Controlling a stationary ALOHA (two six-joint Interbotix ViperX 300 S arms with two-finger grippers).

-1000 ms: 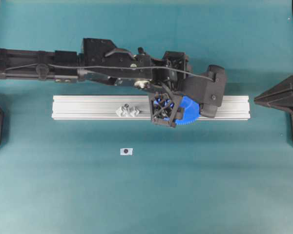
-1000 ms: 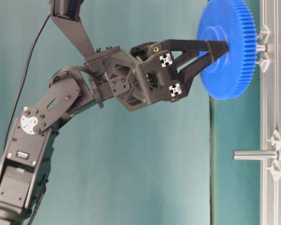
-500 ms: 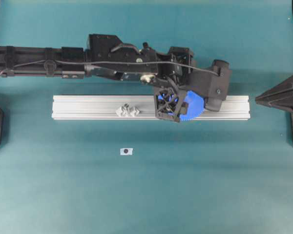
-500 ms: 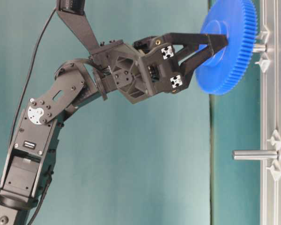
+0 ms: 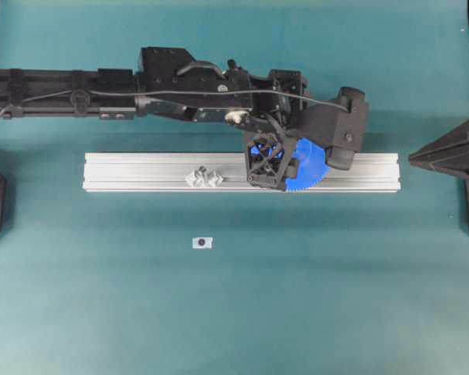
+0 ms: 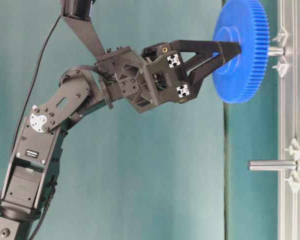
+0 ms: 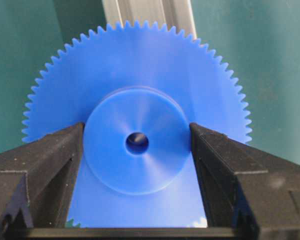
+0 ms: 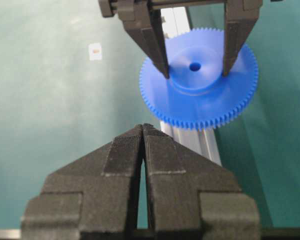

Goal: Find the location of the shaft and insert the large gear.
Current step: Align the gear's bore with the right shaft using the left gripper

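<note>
The right hand (image 8: 142, 145) is seen nearest in its own wrist view, its fingers pressed together on nothing. Beyond it, the large gear (image 8: 200, 80) is clamped by its raised hub between the fingers of the left hand (image 6: 229, 52) and held over the aluminium rail (image 5: 141, 172). The gear is held just off the tip of the shaft (image 6: 276, 50). Farther along, a second peg (image 6: 271, 165) stands bare.

No readable text, brand or number shows in any view. The only markings are two small black-and-white square patterns on the left gripper's (image 6: 225, 52) body, and a small white tag (image 5: 202, 243) with a dark dot on the table (image 5: 313, 297); neither carries legible characters.
</note>
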